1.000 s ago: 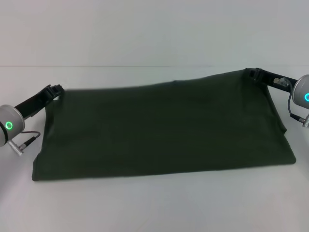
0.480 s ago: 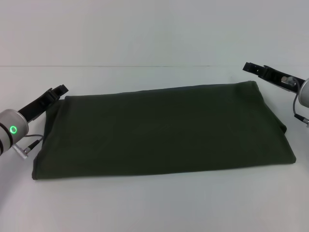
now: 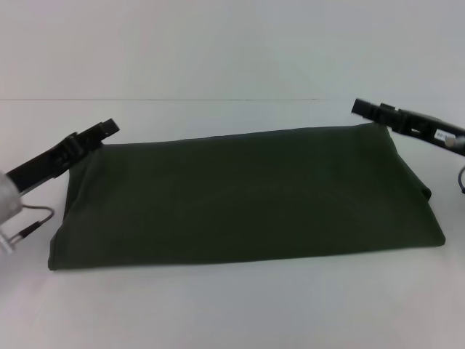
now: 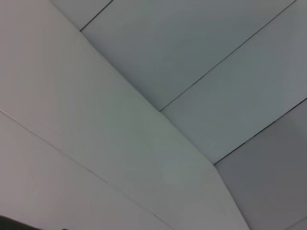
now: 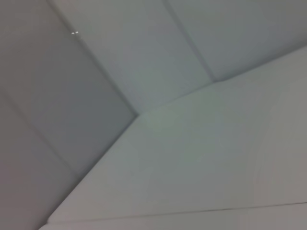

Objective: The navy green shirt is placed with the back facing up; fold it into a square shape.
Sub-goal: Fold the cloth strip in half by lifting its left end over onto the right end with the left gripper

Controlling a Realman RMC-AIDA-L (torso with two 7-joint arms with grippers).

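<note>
So the navy green shirt (image 3: 247,196) is lying flat on the white surface (image 3: 232,313), folded into a wide, roughly rectangular band that runs almost from one side of the head view to the other. Only plain dark olive fabric shows on top, no print visible. Its near edge is a pretty straight line, the far edge slopes up a bit toward the robot's right, and there's a small bump of cloth sticking out on the right-hand edge. The left end effector (image 3: 109,127) is sitting right at the far left corner of the shirt, just above the fabric, and honestly I can't tell from this angle whether its fingers are open or closed or whether it's pinching any cloth. As for the right end effector (image 3: 361,108), it's right by the far right corner, about touching the edge, and it's open, not gripping anything. Both wrist views just show pale flat panels with seams, neither the shirt nor the fingers.
</note>
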